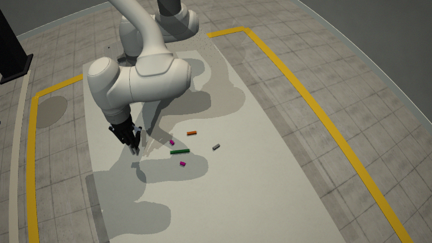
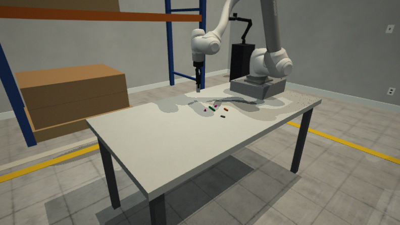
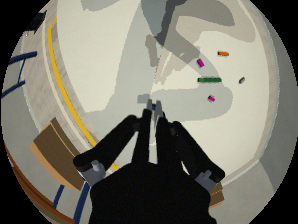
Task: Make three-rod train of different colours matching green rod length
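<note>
My gripper [image 1: 135, 151] [image 2: 198, 90] [image 3: 153, 106] is shut on a blue rod [image 3: 154, 107], a small bit of which shows between the fingertips in the wrist view. It hangs above the table, left of the other rods in the top view. A green rod [image 1: 179, 151] [image 2: 211, 108] [image 3: 209, 80] lies flat. One magenta rod [image 1: 171, 141] [image 2: 215, 105] [image 3: 200, 63] lies on its arm-base side, another magenta rod [image 1: 182, 163] [image 2: 205, 110] [image 3: 211, 98] on its other side. An orange rod [image 1: 191, 132] [image 2: 226, 109] [image 3: 223, 53] and a grey rod [image 1: 216, 146] [image 2: 222, 116] [image 3: 242, 80] lie apart from them.
The white table [image 1: 241, 187] [image 2: 167, 139] bears the rods, with the arm's grey base block [image 2: 250, 89] at one end. The arm's shadows fall across the table around the rods. A shelf with brown boxes [image 2: 72, 92] stands beyond the table.
</note>
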Controlling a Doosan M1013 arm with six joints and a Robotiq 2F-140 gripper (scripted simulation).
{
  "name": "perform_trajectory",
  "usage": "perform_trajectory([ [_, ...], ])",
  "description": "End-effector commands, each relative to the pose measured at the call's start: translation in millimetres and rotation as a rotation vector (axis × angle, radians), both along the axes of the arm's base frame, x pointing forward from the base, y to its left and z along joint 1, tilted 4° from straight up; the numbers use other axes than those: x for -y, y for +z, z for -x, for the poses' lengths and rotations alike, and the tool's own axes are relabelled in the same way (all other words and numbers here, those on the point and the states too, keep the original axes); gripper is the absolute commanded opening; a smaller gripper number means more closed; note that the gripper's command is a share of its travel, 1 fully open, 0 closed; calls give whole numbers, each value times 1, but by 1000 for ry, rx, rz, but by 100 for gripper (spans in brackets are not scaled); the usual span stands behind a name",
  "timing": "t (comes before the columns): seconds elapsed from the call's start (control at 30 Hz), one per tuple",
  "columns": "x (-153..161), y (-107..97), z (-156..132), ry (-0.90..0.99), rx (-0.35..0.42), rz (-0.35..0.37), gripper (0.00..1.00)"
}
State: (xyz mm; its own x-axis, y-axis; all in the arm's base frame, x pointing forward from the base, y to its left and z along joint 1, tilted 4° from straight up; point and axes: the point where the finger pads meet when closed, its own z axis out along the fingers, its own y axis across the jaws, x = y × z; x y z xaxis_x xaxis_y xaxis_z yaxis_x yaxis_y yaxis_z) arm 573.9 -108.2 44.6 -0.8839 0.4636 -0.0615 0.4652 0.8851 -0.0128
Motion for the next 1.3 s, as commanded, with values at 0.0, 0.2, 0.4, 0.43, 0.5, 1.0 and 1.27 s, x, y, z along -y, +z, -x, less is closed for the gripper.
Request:
perform_trajectory([
  [0.0, -1, 13, 1, 0, 0, 0, 3],
  [0.2, -1, 17, 1, 0, 0, 0, 3],
  [0.4, -1, 17, 1, 0, 0, 0, 3],
  [0.43, -1, 17, 1, 0, 0, 0, 3],
  [0.5, -10, 17, -3, -7, 0, -1, 3],
  [1.0, -47, 16, -14, -35, 1, -2, 3],
  [1.27, -47, 15, -14, -35, 1, -2, 3],
])
